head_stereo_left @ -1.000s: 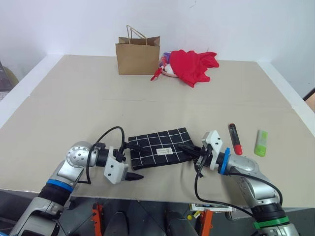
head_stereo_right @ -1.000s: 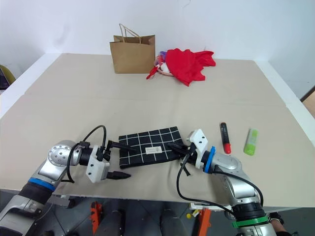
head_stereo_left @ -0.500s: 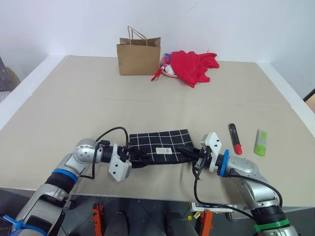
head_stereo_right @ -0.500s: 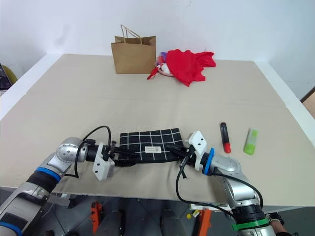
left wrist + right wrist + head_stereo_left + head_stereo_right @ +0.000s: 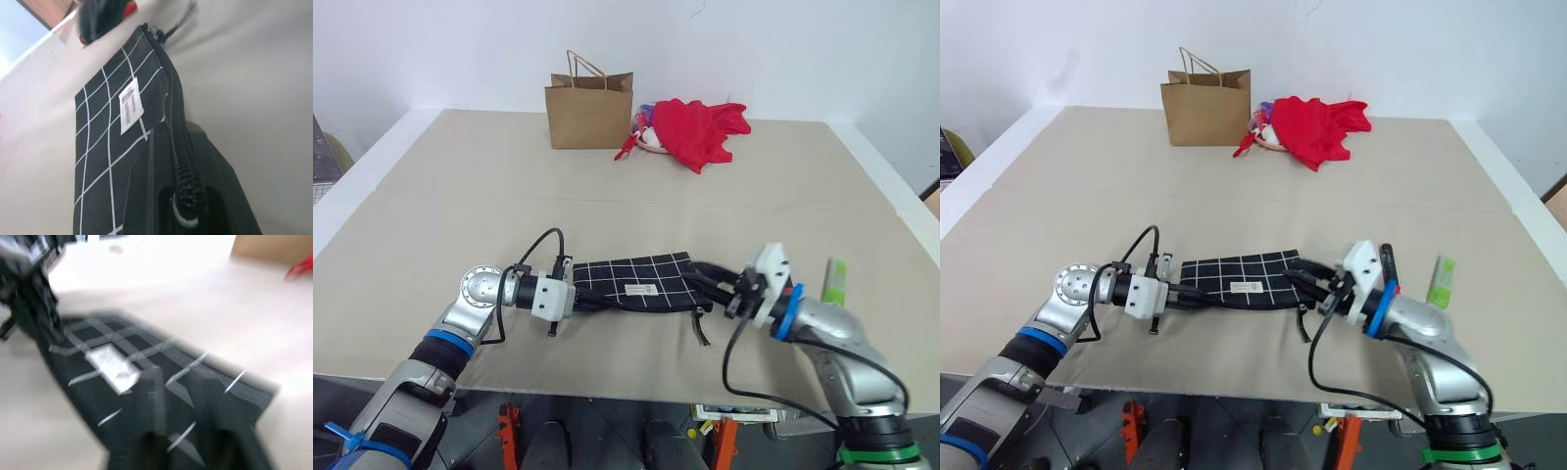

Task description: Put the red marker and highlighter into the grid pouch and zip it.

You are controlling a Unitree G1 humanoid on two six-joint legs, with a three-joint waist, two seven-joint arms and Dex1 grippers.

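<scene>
The grid pouch lies near the table's front edge, black with white lines and a small white label. My left gripper is shut on its left zipper edge; the left wrist view shows the zipper running between its fingers. My right gripper hovers at the pouch's right end with its fingers apart. The pouch's cord pull lies on the table below it. Behind my right hand only the red marker's black barrel shows. The lime-green highlighter lies further right.
A brown paper bag stands at the back of the table, with a red cloth bunched beside it. The beige tabletop stretches wide between them and the pouch. The table's front edge runs just below my grippers.
My left gripper has closed on the pouch's left edge and rolled. My right gripper, shut at the pouch's right end before, has risen and parted its fingers, covering most of the marker.
</scene>
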